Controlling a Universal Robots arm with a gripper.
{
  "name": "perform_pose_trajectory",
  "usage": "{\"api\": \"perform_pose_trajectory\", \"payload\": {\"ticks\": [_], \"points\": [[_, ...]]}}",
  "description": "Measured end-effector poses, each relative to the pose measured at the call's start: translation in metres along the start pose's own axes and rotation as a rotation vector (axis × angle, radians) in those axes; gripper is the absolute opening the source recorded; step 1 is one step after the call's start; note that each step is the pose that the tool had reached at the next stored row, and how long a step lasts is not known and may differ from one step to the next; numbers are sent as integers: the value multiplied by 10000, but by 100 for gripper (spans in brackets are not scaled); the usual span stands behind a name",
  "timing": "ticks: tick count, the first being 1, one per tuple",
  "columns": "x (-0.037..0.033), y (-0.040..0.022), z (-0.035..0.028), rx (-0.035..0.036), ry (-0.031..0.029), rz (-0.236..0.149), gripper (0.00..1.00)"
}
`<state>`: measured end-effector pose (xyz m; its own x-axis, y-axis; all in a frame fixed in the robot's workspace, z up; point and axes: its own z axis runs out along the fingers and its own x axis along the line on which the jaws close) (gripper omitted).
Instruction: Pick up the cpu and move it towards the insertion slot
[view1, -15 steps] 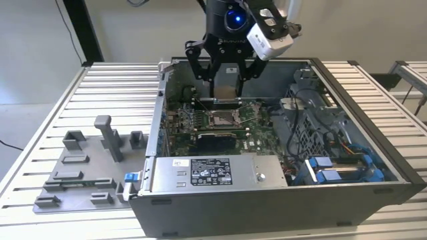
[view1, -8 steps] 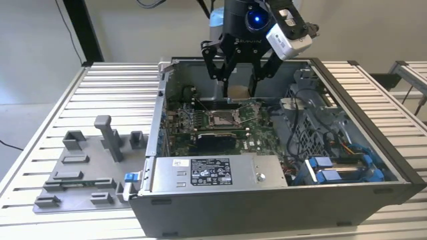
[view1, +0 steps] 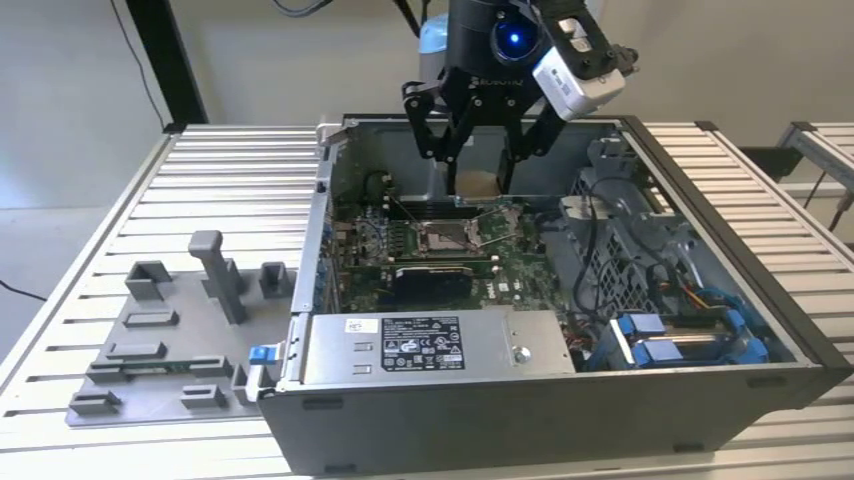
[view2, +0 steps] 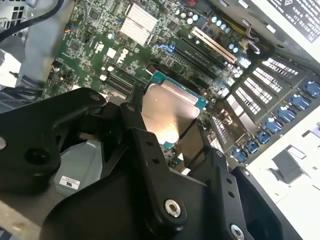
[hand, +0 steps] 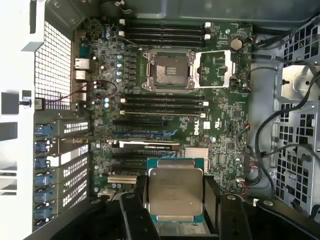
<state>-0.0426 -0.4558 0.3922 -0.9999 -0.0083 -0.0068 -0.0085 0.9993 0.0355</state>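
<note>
The cpu (hand: 176, 192) is a thin square chip with a pale silvery face and a teal edge, and my gripper (hand: 176, 202) is shut on it, a black finger on each side. It also shows between the fingers in the second wrist view as the cpu (view2: 167, 112) held by the gripper (view2: 167, 135). In the exterior view the gripper (view1: 478, 172) hangs inside the open computer case, above the back of the motherboard, with the cpu (view1: 478, 184). The insertion slot (hand: 169, 70), a silver-framed square socket with its cover plate swung aside, lies further along the green board; the same insertion slot (view1: 447, 235) sits just in front of the gripper.
The case walls (view1: 327, 215) ring the board. A silver power supply box (view1: 427, 345) sits at the case's front, blue drive caddies (view1: 667, 340) and cables at the exterior view's right. A grey fixture plate with upright blocks (view1: 174, 330) lies on the slatted table at the left.
</note>
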Motion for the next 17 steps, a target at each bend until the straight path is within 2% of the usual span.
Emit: {"api": "perform_pose_trajectory", "payload": {"ticks": [4, 8, 12, 17], "points": [[-1, 2, 0, 0, 0, 0, 0], [6, 41, 2, -1, 0, 0, 0], [17, 114, 4, 0, 0, 0, 0], [29, 257, 9, 0, 0, 0, 0]]}}
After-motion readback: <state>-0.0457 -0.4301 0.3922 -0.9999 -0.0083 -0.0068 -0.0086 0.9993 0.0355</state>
